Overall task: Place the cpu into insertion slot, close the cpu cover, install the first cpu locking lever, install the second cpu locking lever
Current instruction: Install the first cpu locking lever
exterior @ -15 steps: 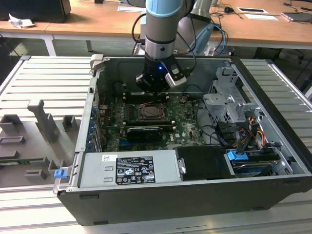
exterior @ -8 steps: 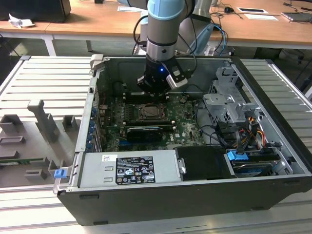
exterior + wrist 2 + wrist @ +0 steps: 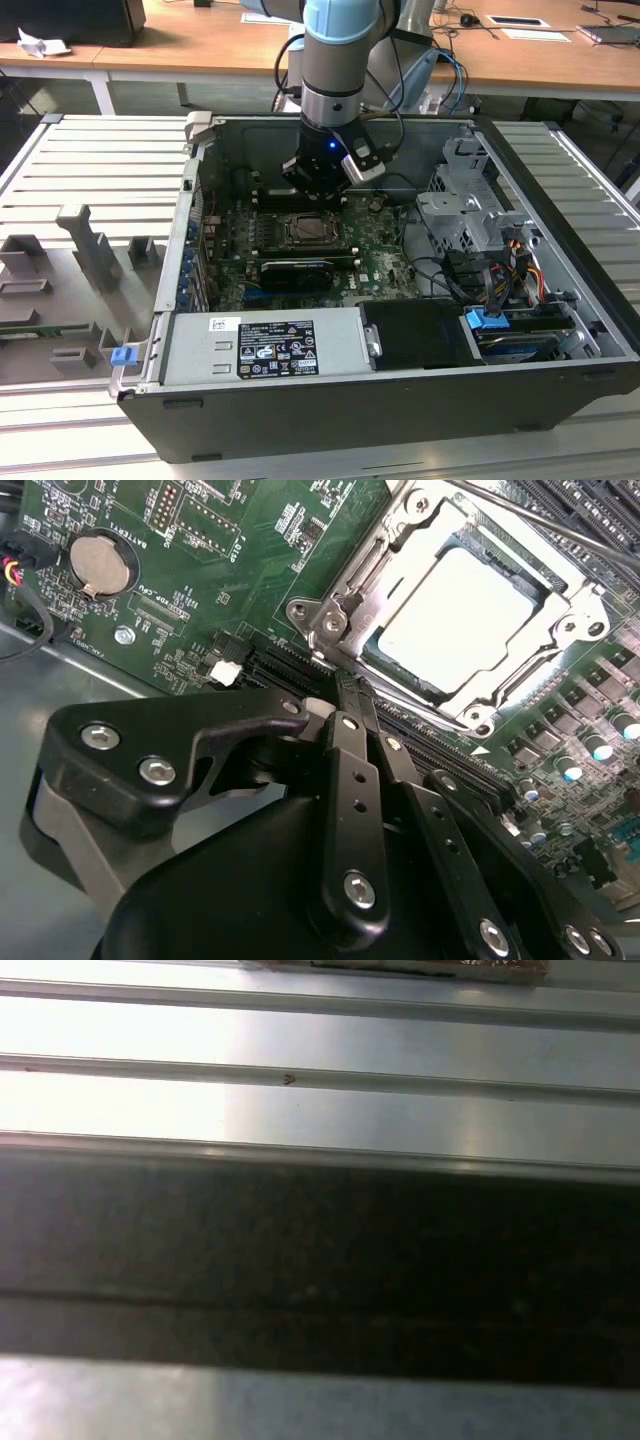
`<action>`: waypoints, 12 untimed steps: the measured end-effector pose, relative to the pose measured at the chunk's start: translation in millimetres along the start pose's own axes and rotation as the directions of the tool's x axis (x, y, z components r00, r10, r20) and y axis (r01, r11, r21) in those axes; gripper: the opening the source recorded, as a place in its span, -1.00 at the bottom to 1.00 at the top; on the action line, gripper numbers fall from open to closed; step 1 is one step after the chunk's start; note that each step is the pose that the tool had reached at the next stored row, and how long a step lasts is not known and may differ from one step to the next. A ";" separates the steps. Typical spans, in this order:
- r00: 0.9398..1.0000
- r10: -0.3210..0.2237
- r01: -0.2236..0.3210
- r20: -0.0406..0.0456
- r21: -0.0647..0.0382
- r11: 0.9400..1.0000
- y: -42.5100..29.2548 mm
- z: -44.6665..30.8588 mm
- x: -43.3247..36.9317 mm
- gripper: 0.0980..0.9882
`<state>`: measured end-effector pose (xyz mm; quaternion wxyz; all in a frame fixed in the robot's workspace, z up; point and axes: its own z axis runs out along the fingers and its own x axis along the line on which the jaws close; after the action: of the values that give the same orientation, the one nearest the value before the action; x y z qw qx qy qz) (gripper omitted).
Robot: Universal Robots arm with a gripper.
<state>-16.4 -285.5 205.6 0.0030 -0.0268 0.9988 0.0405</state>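
Second wrist view, upper right of the frame: the cpu (image 3: 455,615) already sits in the insertion slot (image 3: 372,572), the cpu cover (image 3: 520,685) seemingly down around it. The gripper (image 3: 345,695), fingers pressed together and empty, points at the socket's near corner; whether either lever is latched I can't tell.

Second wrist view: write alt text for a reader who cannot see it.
A silver cpu sits in the insertion slot of a green motherboard, with the metal cpu cover framing it. The black gripper reaches toward the socket's near corner, fingers together and holding nothing. A round coin battery sits nearby.
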 end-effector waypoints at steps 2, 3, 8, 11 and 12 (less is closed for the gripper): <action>1.000 0.000 0.000 0.000 0.003 1.000 0.0 0.3 -0.1 -0.98; 1.000 0.000 0.000 -0.001 0.005 1.000 -0.1 0.7 -0.2 -0.98; 1.000 0.000 0.000 -0.001 0.009 1.000 -0.4 3.8 -1.1 -0.98; 1.000 0.000 0.000 -0.001 0.005 1.000 -0.2 2.2 -1.3 -0.98; 1.000 0.000 0.000 -0.001 0.005 1.000 -0.1 0.5 -1.3 -0.98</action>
<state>-15.1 -285.5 205.1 0.0026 -0.0267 0.9989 0.0378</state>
